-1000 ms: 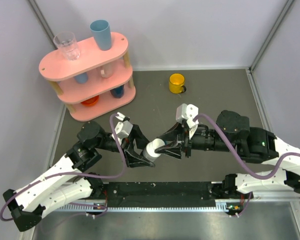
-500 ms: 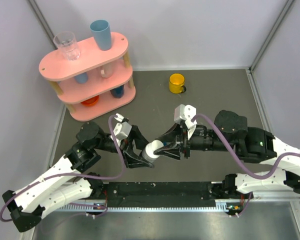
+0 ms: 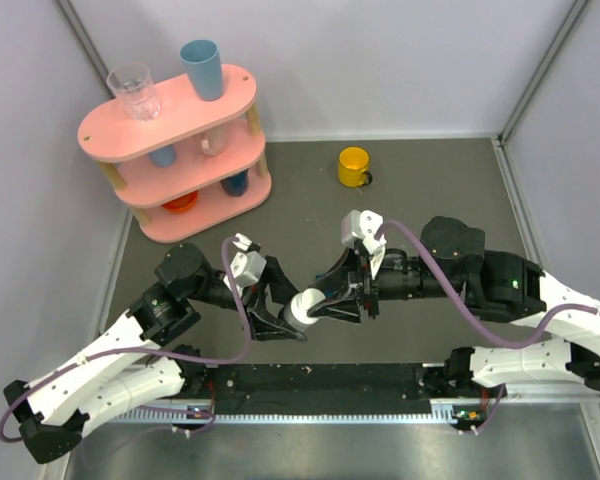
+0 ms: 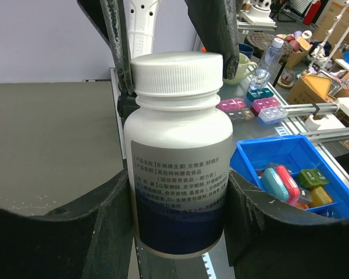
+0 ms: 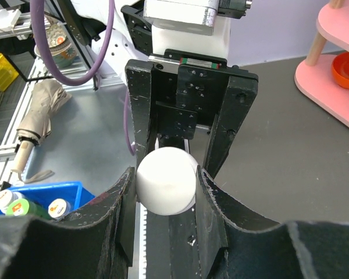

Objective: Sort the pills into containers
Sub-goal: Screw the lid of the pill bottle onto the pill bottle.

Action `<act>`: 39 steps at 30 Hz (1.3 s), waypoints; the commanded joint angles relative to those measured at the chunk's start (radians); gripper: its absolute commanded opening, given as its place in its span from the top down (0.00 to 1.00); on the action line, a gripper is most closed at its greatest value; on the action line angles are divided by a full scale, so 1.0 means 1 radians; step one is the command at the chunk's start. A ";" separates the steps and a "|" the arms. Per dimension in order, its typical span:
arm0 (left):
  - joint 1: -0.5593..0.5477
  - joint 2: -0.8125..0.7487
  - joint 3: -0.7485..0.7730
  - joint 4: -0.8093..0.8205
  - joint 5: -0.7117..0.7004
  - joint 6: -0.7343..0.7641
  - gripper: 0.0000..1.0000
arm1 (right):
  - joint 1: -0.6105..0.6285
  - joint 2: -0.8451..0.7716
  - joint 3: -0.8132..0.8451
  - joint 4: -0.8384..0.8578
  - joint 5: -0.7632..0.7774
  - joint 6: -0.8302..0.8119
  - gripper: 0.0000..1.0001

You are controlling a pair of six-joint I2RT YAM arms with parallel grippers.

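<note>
A white pill bottle [image 3: 305,306] with a white screw cap and a white-and-blue label is held in the air between both arms, near the table's front middle. My left gripper [image 3: 292,318] is shut on the bottle's body [image 4: 177,168], with its fingers [image 4: 99,226] pressed on both sides of the label. My right gripper [image 3: 325,300] is shut on the bottle's cap [image 5: 166,180], with a finger [image 5: 212,203] against each side. The cap sits on the bottle. A bit of the dark-teal pill box shows on the table behind my right gripper's fingers.
A yellow mug [image 3: 353,165] stands at the back middle. A pink three-tier shelf [image 3: 170,130] with cups stands at the back left. Beyond the table the left wrist view shows a blue bin [image 4: 291,174] and small coloured compartment boxes [image 4: 259,104].
Both grippers and the bottle between them have drifted slightly toward the front edge. Both grips are unchanged.
</note>
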 commanded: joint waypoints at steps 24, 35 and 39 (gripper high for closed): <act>-0.001 0.010 0.117 0.047 -0.689 0.183 1.00 | -0.010 0.179 0.080 -0.175 0.172 0.126 1.00; -0.001 0.030 0.157 0.061 -0.936 0.300 1.00 | -0.013 0.283 0.215 -0.320 0.373 0.208 1.00; -0.001 0.033 0.154 0.084 -0.975 0.291 1.00 | -0.013 0.325 0.250 -0.359 0.474 0.237 1.00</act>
